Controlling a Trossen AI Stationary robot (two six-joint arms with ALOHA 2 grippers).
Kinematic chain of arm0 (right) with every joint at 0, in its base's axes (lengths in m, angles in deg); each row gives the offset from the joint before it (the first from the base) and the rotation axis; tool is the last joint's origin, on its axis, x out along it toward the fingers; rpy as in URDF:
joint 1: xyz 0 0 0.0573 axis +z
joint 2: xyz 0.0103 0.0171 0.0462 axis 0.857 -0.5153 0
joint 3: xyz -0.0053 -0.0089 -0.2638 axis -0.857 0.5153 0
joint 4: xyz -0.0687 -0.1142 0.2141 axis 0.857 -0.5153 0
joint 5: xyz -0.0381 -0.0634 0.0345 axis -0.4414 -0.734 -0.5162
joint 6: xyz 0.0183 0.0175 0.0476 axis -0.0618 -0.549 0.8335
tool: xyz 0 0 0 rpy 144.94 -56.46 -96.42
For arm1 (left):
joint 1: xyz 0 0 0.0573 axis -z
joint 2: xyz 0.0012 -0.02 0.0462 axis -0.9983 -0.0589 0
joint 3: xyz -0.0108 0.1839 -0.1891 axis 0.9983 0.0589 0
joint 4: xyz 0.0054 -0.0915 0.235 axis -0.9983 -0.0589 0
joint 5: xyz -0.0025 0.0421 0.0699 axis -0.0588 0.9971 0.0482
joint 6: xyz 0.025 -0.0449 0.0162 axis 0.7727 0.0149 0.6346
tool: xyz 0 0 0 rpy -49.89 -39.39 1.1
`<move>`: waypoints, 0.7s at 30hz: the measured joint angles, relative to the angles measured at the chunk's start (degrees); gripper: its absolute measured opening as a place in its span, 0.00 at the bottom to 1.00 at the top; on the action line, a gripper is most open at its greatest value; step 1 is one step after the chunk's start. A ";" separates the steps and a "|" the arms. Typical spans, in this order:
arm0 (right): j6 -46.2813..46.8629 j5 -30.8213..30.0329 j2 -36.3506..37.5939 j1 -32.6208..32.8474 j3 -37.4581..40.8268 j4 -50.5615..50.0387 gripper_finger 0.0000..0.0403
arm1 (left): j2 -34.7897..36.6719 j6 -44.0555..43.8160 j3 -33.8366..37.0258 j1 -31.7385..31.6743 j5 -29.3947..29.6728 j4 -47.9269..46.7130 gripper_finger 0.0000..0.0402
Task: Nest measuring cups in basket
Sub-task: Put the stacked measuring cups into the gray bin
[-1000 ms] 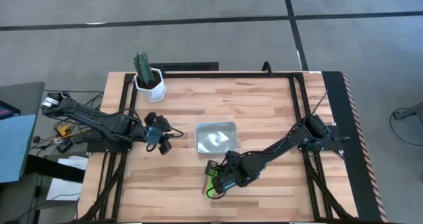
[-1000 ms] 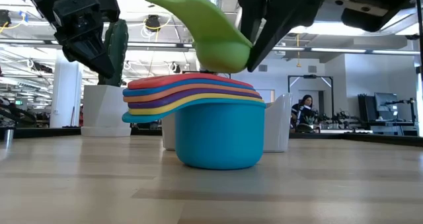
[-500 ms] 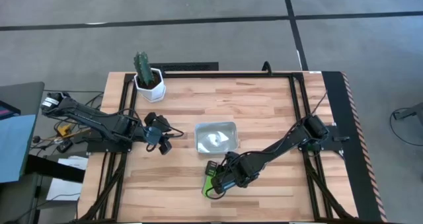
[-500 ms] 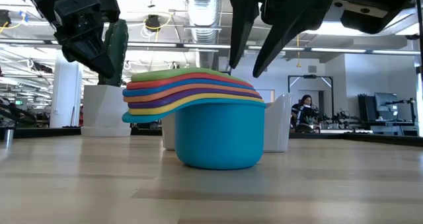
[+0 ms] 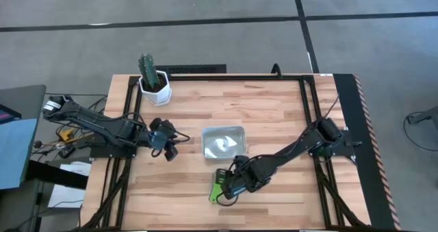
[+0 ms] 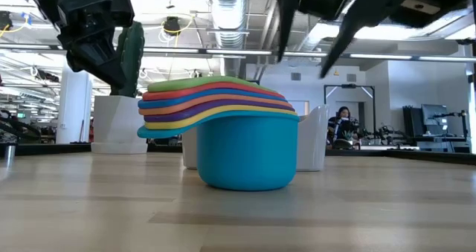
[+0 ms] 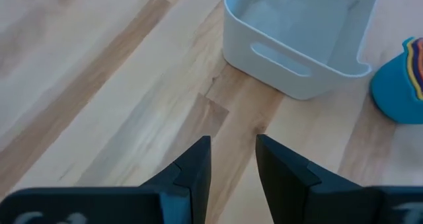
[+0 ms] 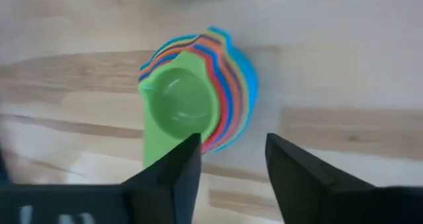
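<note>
In the high view, the wooden tabletop point(image 5: 274, 109) carries a whitish-grey basket point(image 5: 223, 142) near its middle. The stack of measuring cups point(image 5: 219, 189) stands on the wood just beside the basket, on the side toward the front edge, and not inside it. The green cup is on top of the stack. The right gripper point(image 5: 229, 187) is over the stack. The left gripper point(image 5: 168, 148) waits near the basket on the other side, above bare wood. A cactus in a white pot point(image 5: 155, 83) stands at the far corner, well apart from all of this.

In the low view, the cups point(image 6: 223, 126) sit one inside another, with the large teal cup at the bottom and the green one on top. The dark fingers point(image 6: 338, 36) of the right arm hang above the stack, spread apart, and they touch nothing. The pot point(image 6: 117, 123) is behind the stack.

In the left wrist view, the jaws of the left gripper point(image 7: 232, 164) stand a little apart, with only wood between them. The basket point(image 7: 297, 59) is ahead, and an edge of the teal cup point(image 7: 396, 95) shows beside it.

In the right wrist view, the jaws of the right gripper point(image 8: 231, 161) are open and hold nothing. The green cup point(image 8: 180, 105) lies nested in the stack beyond them.
</note>
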 joint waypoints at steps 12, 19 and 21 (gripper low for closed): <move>-30.37 3.60 8.86 -1.36 -0.02 -5.37 0.68 | 0.07 -3.47 0.00 4.64 -1.46 1.35 0.26; -40.90 7.43 8.49 -1.58 -0.02 -5.44 0.66 | 2.64 0.00 0.00 11.64 2.85 10.11 0.26; -39.06 8.15 8.33 -1.77 0.11 -5.76 0.66 | 3.42 1.15 -0.02 13.54 4.46 11.86 0.26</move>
